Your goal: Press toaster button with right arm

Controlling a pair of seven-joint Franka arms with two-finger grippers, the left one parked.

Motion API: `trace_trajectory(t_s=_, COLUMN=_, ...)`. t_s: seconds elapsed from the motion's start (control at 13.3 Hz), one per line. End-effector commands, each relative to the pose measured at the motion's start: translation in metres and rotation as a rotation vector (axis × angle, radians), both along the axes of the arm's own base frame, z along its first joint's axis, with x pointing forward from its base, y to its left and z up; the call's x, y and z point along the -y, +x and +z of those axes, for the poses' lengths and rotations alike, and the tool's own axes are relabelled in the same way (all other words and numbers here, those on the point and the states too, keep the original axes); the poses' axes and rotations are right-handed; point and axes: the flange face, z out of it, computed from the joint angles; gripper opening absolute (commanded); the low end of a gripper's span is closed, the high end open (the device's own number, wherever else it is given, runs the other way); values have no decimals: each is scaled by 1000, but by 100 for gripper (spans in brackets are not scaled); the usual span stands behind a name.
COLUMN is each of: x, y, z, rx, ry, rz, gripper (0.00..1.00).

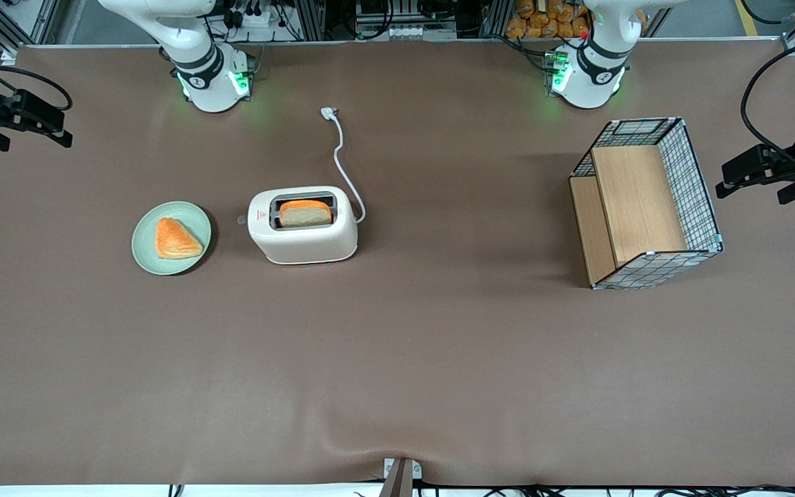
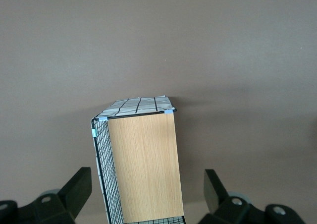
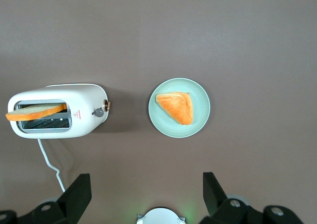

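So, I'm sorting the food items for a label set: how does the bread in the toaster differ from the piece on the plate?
The bread slice stands on edge in the toaster slot, while the pastry lies flat on the green plate. The slice is squarish with a pale face; the pastry is triangular and golden all over. Both have orange-brown crust. The gripper, open, hangs at the working arm's end of the table, touching neither.

Brown table, toaster, green plate, mesh basket

Green plate w/ pastry, wire-mesh wooden basket toward parked arm's end, brown table
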Motion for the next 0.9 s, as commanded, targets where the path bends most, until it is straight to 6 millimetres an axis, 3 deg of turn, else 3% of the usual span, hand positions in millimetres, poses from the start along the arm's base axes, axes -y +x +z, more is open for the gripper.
trace_trajectory(t_s=0.0, x=1, y=-10, z=4, rx=10, ry=-10, rz=-2, gripper=100)
trace_trajectory(t_s=0.83, x=2, y=-11, z=4, rx=7, ry=-7, rz=-6, gripper=100)
